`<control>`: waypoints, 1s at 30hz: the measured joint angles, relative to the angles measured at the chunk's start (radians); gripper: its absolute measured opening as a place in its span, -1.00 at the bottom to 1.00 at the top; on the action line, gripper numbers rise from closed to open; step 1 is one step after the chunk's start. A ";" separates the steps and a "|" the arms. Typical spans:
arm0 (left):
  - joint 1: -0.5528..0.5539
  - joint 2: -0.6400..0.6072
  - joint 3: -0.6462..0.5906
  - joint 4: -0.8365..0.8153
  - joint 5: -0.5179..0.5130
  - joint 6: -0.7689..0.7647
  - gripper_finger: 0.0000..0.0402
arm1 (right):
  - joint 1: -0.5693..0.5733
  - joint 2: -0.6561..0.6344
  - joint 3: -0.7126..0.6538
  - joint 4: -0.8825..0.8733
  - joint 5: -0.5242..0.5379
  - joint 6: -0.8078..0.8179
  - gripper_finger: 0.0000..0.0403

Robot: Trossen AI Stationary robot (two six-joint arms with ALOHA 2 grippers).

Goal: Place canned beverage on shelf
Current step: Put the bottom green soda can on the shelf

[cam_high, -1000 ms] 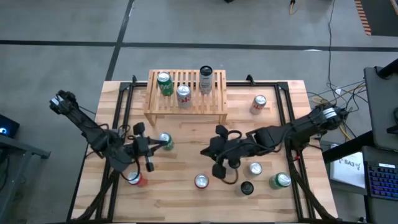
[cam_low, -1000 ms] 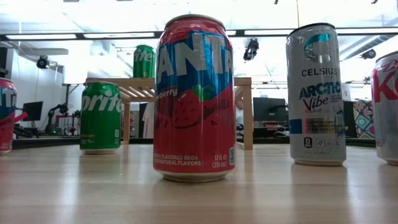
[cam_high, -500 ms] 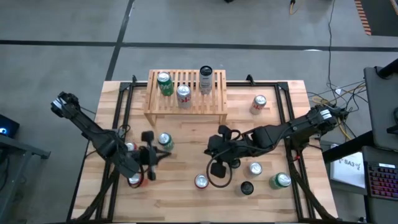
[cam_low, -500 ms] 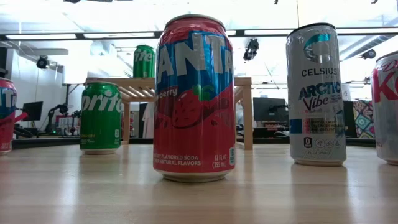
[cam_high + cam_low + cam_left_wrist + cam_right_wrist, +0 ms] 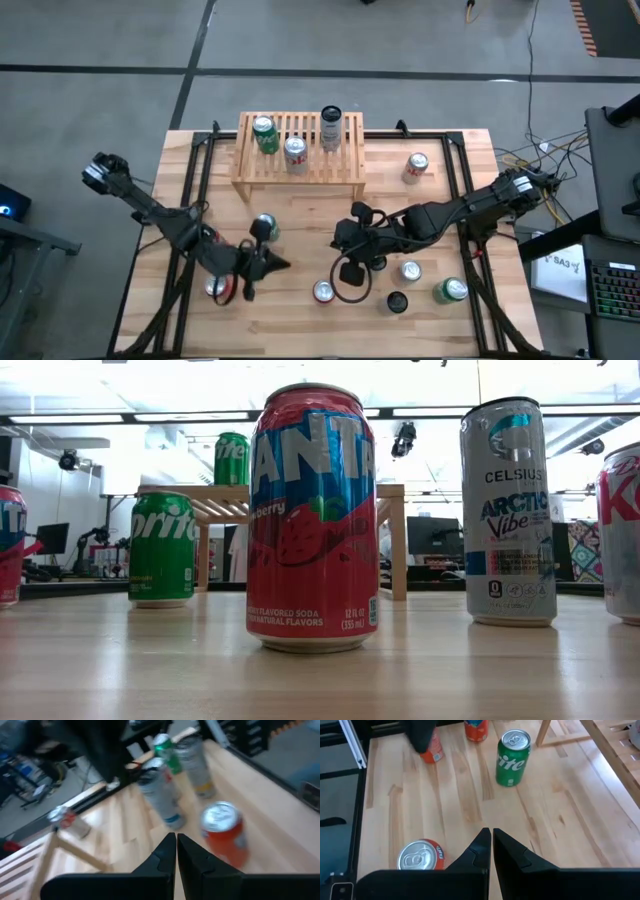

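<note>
The light-wood shelf [image 5: 300, 150] stands at the table's far middle. On its slatted top stand a green can [image 5: 264, 133], a silver can [image 5: 296, 151] and a tall silver can [image 5: 331, 128]. Another green can [image 5: 264, 228] stands upright on the table before the shelf. A red can [image 5: 323, 292] and a second red can [image 5: 218, 290] stand near the front edge. My left gripper [image 5: 280, 265] is shut and empty between the green can and the red can [image 5: 225, 834]. My right gripper [image 5: 343, 238] hangs shut and empty over the table's middle [image 5: 490, 832].
A red-and-white can [image 5: 415, 167] stands at the far right. A silver can [image 5: 409, 271], a green can [image 5: 452, 290] and a dark can [image 5: 397, 302] cluster at the near right. In the low view the red can [image 5: 312, 520] fills the foreground before the shelf [image 5: 395, 495].
My left gripper has swung from beside the green can toward the table's near edge and then rightward, sinking a little and rolling about its own line. It now points at the red can near the front. My right gripper stayed in place and tipped slightly.
</note>
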State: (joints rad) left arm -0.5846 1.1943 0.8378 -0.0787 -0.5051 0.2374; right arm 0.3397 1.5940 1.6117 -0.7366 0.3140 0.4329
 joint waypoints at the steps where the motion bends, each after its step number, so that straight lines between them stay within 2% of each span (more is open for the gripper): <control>1: 0.019 -0.013 -0.004 0.003 0.010 0.006 -1.00 | 0.000 0.000 -0.001 0.001 0.000 -0.005 -0.95; 6: 0.140 -0.102 -0.076 0.052 0.201 0.025 -1.00 | 0.000 0.000 -0.010 -0.009 0.000 -0.037 -0.95; 8: 0.192 -0.144 -0.114 0.084 0.237 0.019 -1.00 | 0.000 0.000 -0.010 -0.027 0.000 -0.038 -0.95; 13: 0.276 -0.260 -0.199 0.089 0.244 -0.027 -1.00 | -0.006 0.000 -0.010 -0.091 0.000 -0.008 -0.95; 22: 0.285 -0.488 -0.277 0.106 0.234 -0.048 -1.00 | -0.013 0.000 -0.010 -0.127 0.001 0.074 -0.95; 30: 0.285 -0.560 -0.315 0.135 0.227 -0.051 -1.00 | -0.021 0.000 0.001 -0.174 -0.002 0.187 -0.95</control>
State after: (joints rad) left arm -0.2993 0.6342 0.5231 0.0563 -0.2779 0.1867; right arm 0.3184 1.5936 1.6129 -0.9101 0.3118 0.6195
